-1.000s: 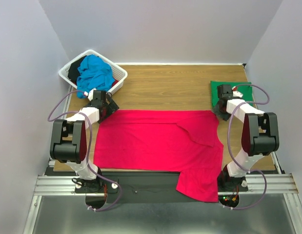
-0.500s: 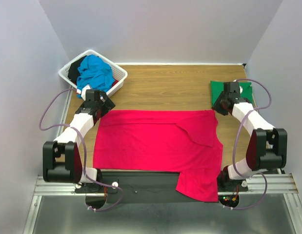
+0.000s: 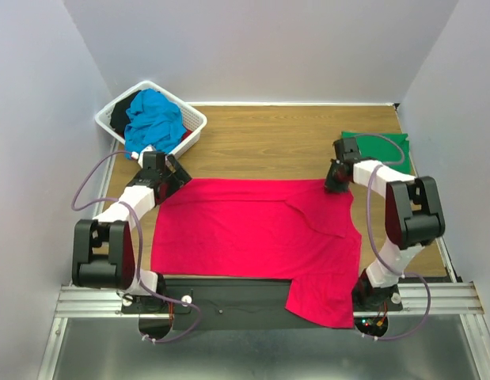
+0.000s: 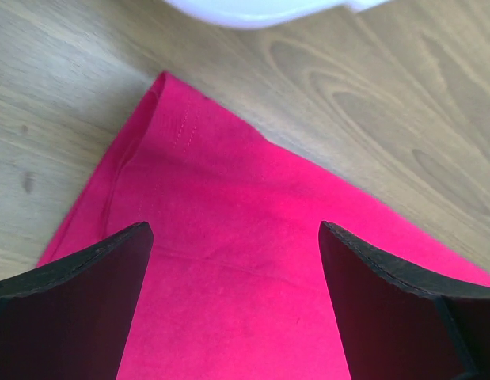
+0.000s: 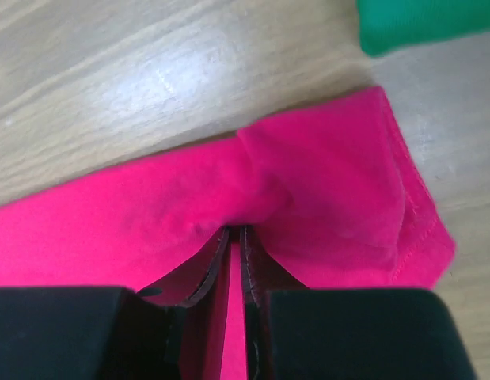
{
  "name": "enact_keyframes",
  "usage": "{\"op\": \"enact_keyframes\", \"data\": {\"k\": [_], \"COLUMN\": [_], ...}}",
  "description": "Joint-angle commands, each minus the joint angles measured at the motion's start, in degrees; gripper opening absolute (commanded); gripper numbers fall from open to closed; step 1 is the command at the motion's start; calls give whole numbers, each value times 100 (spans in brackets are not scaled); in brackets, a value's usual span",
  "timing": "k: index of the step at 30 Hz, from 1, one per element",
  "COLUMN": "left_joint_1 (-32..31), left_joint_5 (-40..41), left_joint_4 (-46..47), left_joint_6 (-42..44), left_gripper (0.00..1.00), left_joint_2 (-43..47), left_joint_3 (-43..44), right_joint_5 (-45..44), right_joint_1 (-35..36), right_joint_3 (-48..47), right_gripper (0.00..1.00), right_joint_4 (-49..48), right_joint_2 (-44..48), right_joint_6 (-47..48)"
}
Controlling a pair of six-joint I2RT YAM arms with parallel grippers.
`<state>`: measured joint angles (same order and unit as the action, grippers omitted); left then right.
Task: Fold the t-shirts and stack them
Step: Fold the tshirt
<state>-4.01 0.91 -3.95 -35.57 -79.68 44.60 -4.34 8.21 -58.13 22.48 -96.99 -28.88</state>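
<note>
The right pincer is pressed closed on a small raised fold of the crimson-pink t-shirt, close to the shirt's far right corner, with the cloth bunched up between its two dark fingers. The left pincer stands wide open with nothing in it, its fingers spread over the shirt's far left corner; whether they touch the cloth cannot be told. The crimson-pink shirt lies spread flat across the near half of the wooden counter between the two arms, with a diagonal crease right of its middle and one flap hanging over the near edge at the right. Just beyond the right pincer, at the far right of the counter, lies the green t-shirt, flat and apart from the crimson cloth. Just beyond the left pincer, at the far left corner, the white lattice basket holds the crumpled turquoise-blue t-shirt.
</note>
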Motion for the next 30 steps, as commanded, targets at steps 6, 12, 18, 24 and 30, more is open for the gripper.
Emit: {"op": "enact_keyframes", "data": {"k": [6, 12, 18, 24, 30], "left_joint_1": [32, 76, 85, 67, 14], "left_joint_5": [-135, 41, 216, -63, 539], "left_joint_4": [570, 588, 457, 70, -648], "left_joint_6": [129, 147, 173, 209, -159], "left_gripper": [98, 98, 98, 98, 98], "left_joint_2": [-855, -1313, -1445, -938, 801], "left_joint_3": [216, 505, 787, 946, 348], "right_joint_5": [-401, -682, -691, -332, -50], "right_joint_1": [-21, -30, -30, -38, -30], "right_joint_3": [-1367, -1982, -2518, -2450, -1703], "right_gripper": [15, 16, 20, 29, 62], "right_joint_4": [-464, -499, -499, -490, -446], "right_joint_2": [-1330, -1726, -1920, -1394, 44], "right_joint_6": [559, 919, 1349, 1368, 913]}}
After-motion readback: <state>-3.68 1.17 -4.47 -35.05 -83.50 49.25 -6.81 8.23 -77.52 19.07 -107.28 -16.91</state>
